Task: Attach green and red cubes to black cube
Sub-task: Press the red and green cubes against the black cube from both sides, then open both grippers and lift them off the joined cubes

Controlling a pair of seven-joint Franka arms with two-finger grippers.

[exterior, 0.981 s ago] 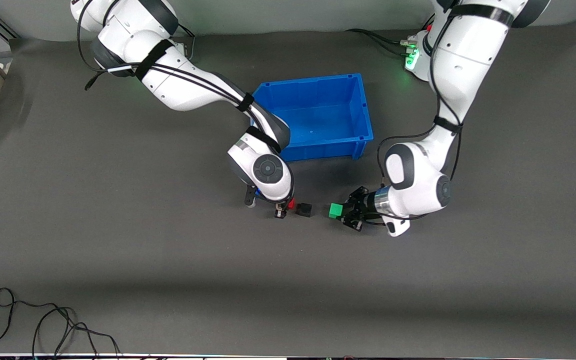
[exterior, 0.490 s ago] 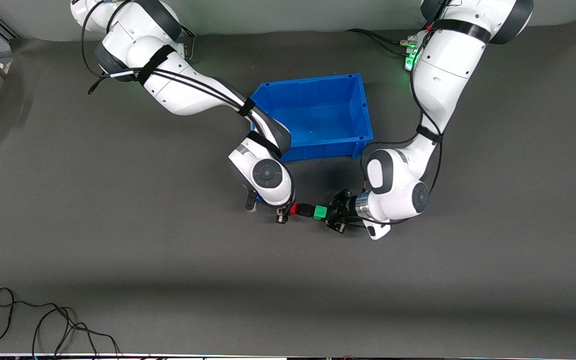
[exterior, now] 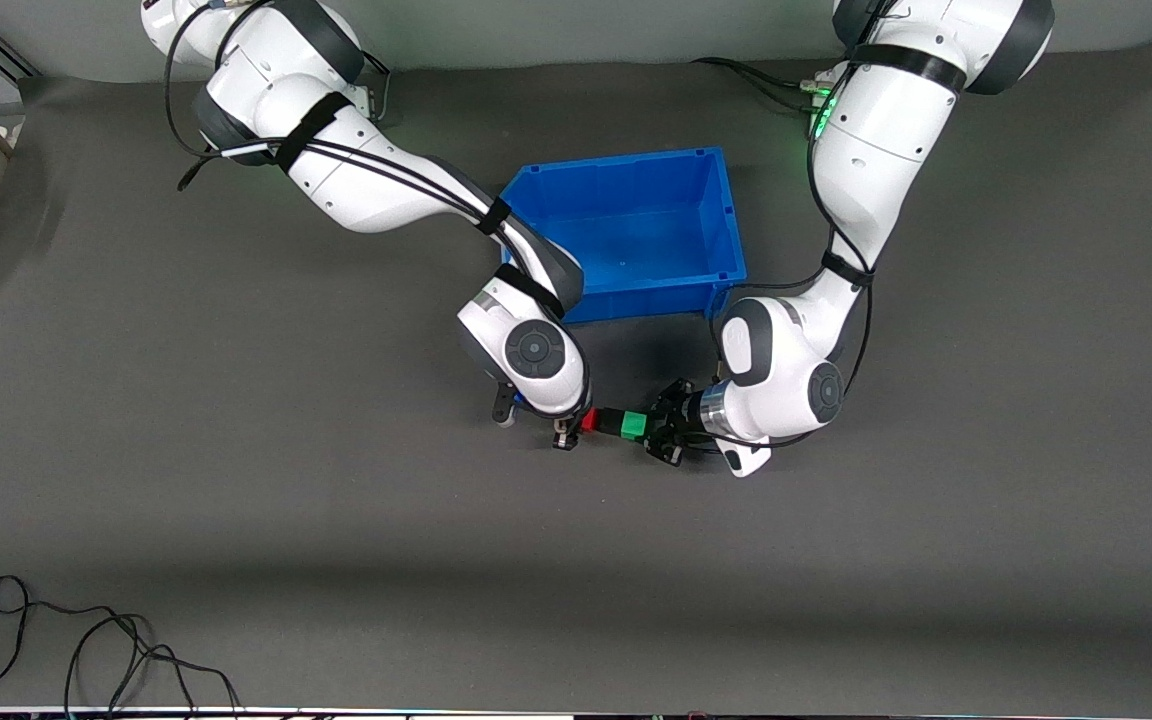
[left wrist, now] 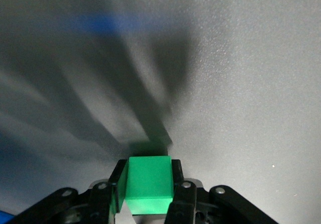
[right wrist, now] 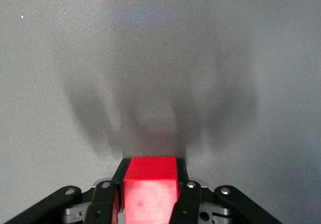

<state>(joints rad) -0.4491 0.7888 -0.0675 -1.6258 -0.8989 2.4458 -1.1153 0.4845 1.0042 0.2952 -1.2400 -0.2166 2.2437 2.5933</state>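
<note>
Black cube (exterior: 606,420) sits on the dark grey table (exterior: 336,520), nearer to the front camera than the blue bin (exterior: 636,232), and about a full cube's width of it shows between the two coloured cubes. The red cube (exterior: 589,421) is against it on the side toward the right arm's end of the table, and the green cube (exterior: 633,425) is against it on the side toward the left arm's end, so the three stand in one short row with no gap visible from the front camera.

The right gripper (exterior: 568,428) is low over the table at the red end of the row; in the right wrist view its fingers (right wrist: 106,200) are closed on the red cube (right wrist: 149,186), one pad on each side face. The left gripper (exterior: 664,436) is at the green end of the row; in the left wrist view its fingers (left wrist: 181,198) are clamped on the green cube (left wrist: 148,184) in the same way. The black cube is hidden by the held cube in both wrist views.

The bin stands empty between the two arms. A loose black cable (exterior: 86,650) lies near the front edge toward the right arm's end. No brand, label or readable writing shows on the cubes, the bin or the arms.
</note>
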